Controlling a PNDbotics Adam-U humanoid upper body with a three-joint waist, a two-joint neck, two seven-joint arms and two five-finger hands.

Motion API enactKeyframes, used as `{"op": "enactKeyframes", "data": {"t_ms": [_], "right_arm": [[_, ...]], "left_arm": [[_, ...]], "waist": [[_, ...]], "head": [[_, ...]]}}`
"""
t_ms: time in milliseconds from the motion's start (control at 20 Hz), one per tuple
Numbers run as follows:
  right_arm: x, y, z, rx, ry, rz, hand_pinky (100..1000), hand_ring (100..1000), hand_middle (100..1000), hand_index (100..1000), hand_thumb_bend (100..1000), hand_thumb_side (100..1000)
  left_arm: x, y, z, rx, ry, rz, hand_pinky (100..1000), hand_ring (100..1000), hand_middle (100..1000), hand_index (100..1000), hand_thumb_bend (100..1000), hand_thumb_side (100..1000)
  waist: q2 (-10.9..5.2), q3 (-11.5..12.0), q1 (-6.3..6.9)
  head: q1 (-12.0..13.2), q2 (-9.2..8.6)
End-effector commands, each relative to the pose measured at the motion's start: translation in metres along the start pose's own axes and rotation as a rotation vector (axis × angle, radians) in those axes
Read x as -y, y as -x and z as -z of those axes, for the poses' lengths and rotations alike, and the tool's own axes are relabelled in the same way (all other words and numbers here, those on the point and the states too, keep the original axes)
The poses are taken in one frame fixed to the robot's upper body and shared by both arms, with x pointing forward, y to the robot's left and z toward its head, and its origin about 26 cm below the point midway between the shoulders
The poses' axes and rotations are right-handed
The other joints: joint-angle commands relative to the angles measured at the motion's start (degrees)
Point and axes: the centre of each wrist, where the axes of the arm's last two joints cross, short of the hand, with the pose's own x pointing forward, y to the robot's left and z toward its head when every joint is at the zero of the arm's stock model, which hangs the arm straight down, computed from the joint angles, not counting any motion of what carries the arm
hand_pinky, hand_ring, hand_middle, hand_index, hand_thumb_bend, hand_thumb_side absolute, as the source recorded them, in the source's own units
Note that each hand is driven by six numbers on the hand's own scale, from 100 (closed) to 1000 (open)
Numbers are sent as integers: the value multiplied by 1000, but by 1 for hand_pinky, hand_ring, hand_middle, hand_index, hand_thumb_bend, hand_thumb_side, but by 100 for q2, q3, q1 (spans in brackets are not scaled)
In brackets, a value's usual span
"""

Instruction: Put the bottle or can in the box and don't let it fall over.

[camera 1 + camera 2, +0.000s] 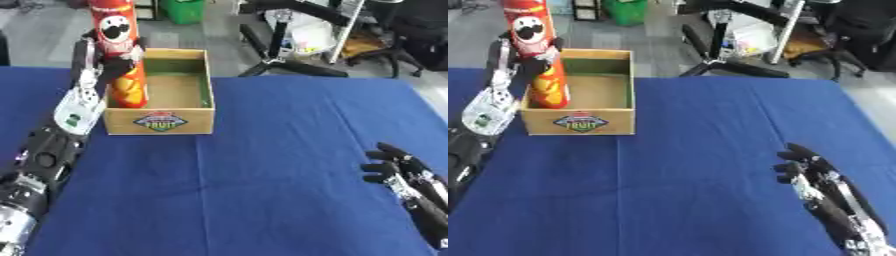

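A tall red can (118, 45) with a face logo is held upright in the left part of the wooden box (160, 122), its base still clear of the box floor. My left hand (105, 65) reaches in from the left, fingers curled round the can's middle. The box is open-topped, with a fruit label on its front wall. My right hand (811, 172) hovers open above the blue cloth at the lower right, far from the box, holding nothing.
A blue cloth (262, 165) covers the table. Beyond the far edge stand a green bin (182, 10), black stand legs (280, 65) and an office chair (859, 35).
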Motion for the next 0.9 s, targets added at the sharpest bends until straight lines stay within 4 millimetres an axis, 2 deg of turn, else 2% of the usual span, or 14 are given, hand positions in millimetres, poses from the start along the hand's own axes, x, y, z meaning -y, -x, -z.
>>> {"op": "enactKeyframes", "data": {"t_ms": [50,100,150,250,400,700,850,900], "right_arm": [[4,-7,5,27,-3,-11,738,763,793,907,100,486],[4,-7,5,28,-4,-12,738,763,793,907,100,486],[4,-7,5,29,-4,-13,738,763,793,907,100,486],[5,-8,5,30,-3,-16,738,764,794,907,100,486],[6,-8,5,31,4,-22,738,764,794,907,100,487],[12,-10,4,36,26,-39,738,764,794,907,100,487],[14,-12,4,42,38,-50,738,764,795,908,100,488],[15,-12,4,43,42,-53,739,764,795,908,100,488]], "left_arm": [[-6,-10,7,52,10,40,570,583,570,801,289,454],[-5,-11,7,59,20,51,617,642,645,836,407,505],[-5,-12,6,65,29,62,625,654,661,845,421,513],[-6,-13,6,76,46,82,680,718,748,886,581,606],[-8,-16,4,94,62,110,740,771,817,907,684,683],[-20,-27,-3,132,75,104,785,819,881,937,695,767],[-28,-38,-8,157,85,62,785,821,882,938,616,773],[-31,-43,-10,163,88,44,781,819,878,937,550,808]], "waist": [[-83,4,41],[-83,14,48],[-84,25,54],[-90,53,65],[-99,109,86],[-145,319,134],[-178,467,161],[-190,513,167]], "head": [[16,-53],[14,-52],[11,-52],[10,-47],[-14,-44],[-89,-8],[-128,8],[-143,13]]}}
